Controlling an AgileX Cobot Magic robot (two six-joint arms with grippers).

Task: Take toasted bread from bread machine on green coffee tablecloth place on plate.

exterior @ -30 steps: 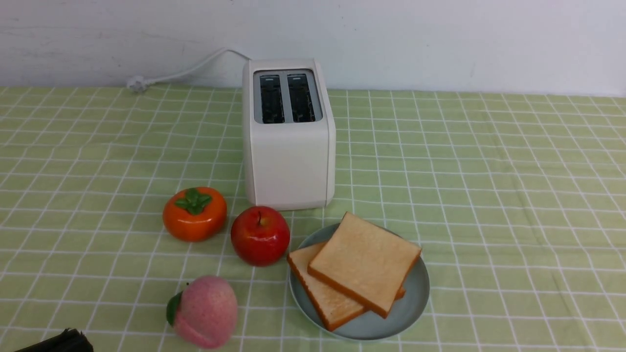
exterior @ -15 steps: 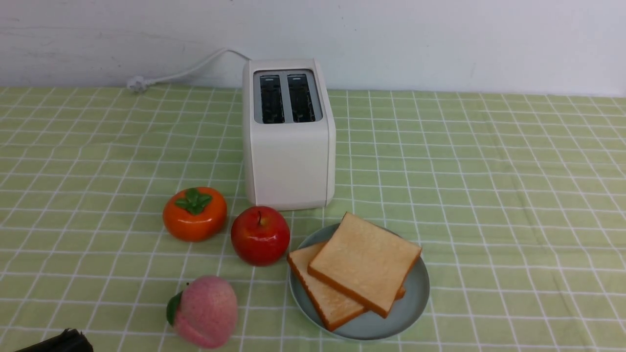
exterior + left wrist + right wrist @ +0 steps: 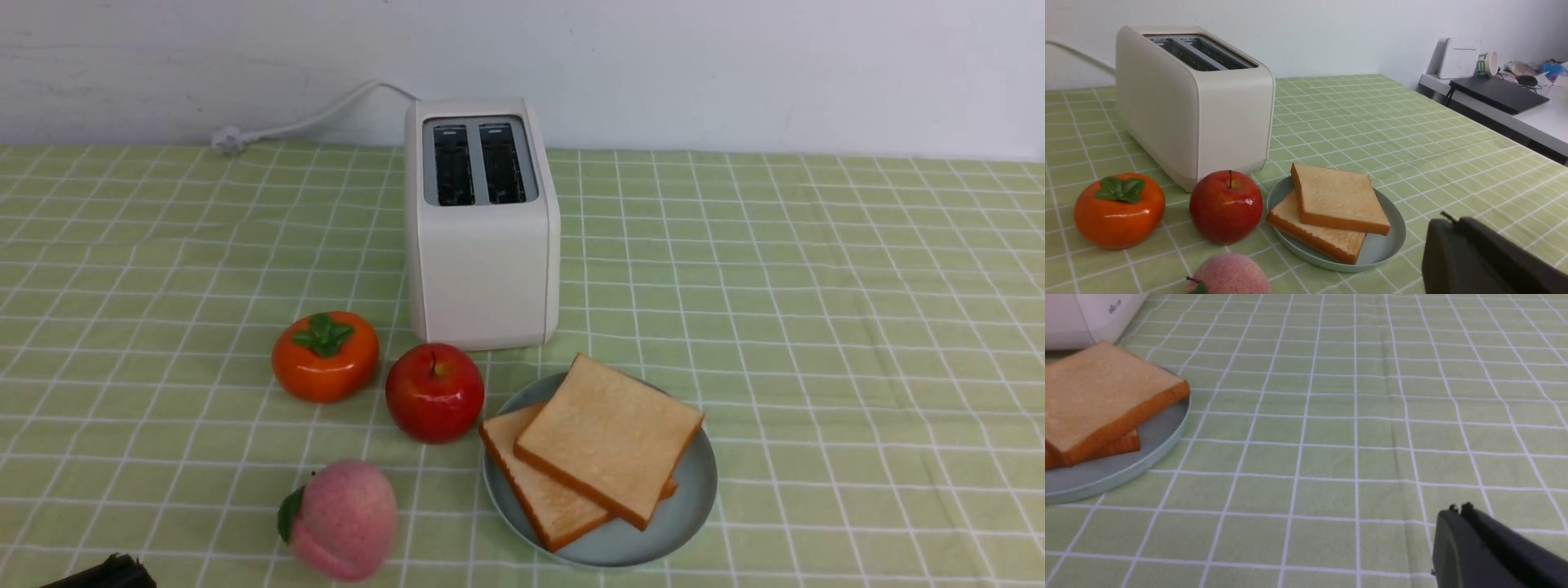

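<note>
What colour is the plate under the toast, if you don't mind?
The plate is plain pale blue-grey, seen best in the left wrist view.

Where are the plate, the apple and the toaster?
plate (image 3: 694,498): front view, bare right rim.
apple (image 3: 434,394): front view, middle of red skin.
toaster (image 3: 483,278): front view, cream front face.

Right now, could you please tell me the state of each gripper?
Left gripper: shut, holding nothing.
Right gripper: shut, holding nothing.
</note>
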